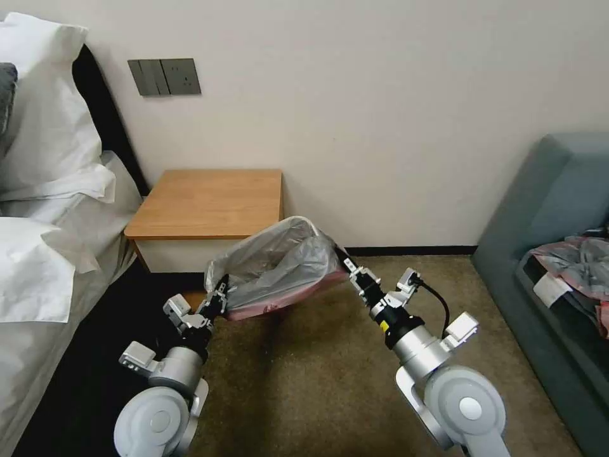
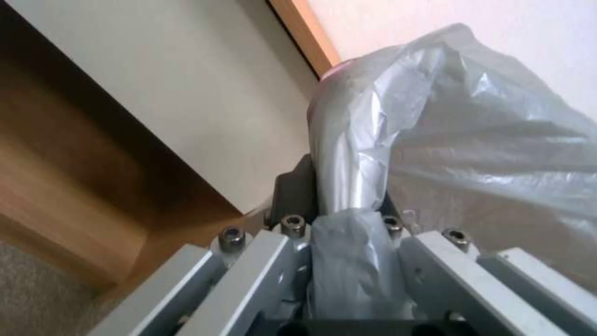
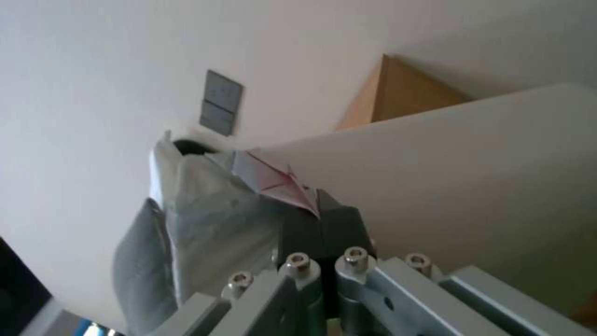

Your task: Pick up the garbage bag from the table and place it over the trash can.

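The garbage bag, wrinkly translucent grey with a pinkish-red rim, hangs stretched between my two grippers just in front of the table. My left gripper is shut on the bag's left edge; in the left wrist view the plastic runs between its dark fingers. On the opposite side, my right gripper is shut on the pink rim. The trash can's white rim peeks above the bag, and its cream wall shows beside the right gripper. The bag hides the can's remaining parts.
A bed with white pillows stands close on the left. A grey-blue sofa on the right carries a pink-and-grey plastic bundle. Brown carpet lies open before the arms. A switch plate is on the wall.
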Available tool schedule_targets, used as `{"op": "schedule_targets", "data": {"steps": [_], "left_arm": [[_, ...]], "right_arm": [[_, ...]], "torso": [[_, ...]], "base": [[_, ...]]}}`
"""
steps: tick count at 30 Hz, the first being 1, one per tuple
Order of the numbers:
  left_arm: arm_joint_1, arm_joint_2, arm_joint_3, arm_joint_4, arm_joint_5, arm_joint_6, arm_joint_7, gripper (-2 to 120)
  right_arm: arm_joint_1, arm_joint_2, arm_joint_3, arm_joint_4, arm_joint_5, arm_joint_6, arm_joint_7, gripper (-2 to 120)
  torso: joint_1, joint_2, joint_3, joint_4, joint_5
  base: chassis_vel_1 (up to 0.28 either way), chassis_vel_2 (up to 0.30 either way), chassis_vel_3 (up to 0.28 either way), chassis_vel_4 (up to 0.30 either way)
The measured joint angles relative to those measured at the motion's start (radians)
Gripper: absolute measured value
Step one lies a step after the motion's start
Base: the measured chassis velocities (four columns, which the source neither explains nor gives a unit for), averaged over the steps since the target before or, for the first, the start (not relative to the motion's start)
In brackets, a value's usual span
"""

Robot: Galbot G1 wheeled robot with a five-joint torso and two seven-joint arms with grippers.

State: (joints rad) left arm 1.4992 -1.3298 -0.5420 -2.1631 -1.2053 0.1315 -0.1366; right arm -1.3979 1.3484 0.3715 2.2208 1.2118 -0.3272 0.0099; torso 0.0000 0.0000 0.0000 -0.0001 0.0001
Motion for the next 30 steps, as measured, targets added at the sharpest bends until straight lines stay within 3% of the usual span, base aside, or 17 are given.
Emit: {"op": "schedule_targets", "data": {"steps": [15, 27, 30], "left_arm": [[0.008, 0.009, -0.01, 0.0, -0.02, 0.02, 0.044, 3], [0.025, 0.01, -0.011, -0.018, -0.012, 0.026, 0.049, 3], [0.026, 0.007, -0.009, -0.021, -0.007, 0.026, 0.049, 3]], "right_arm": [[0.08, -0.018, -0.004, -0.137, -0.266, 0.073, -0.138, 0], [0.079, -0.014, 0.01, -0.158, -0.281, 0.076, -0.114, -2], [0.069, -0.014, 0.02, -0.152, -0.256, 0.071, -0.095, 3]], "torso": [[0.0, 0.0, 0.0, 0.0001, 0.0], [0.0, 0.0, 0.0, 0.0, 0.0], [0.0, 0.0, 0.0, 0.0, 0.0]], "base": [[0.0, 0.0, 0.0, 0.0], [0.0, 0.0, 0.0, 0.0], [0.0, 0.0, 0.0, 0.0]]}}
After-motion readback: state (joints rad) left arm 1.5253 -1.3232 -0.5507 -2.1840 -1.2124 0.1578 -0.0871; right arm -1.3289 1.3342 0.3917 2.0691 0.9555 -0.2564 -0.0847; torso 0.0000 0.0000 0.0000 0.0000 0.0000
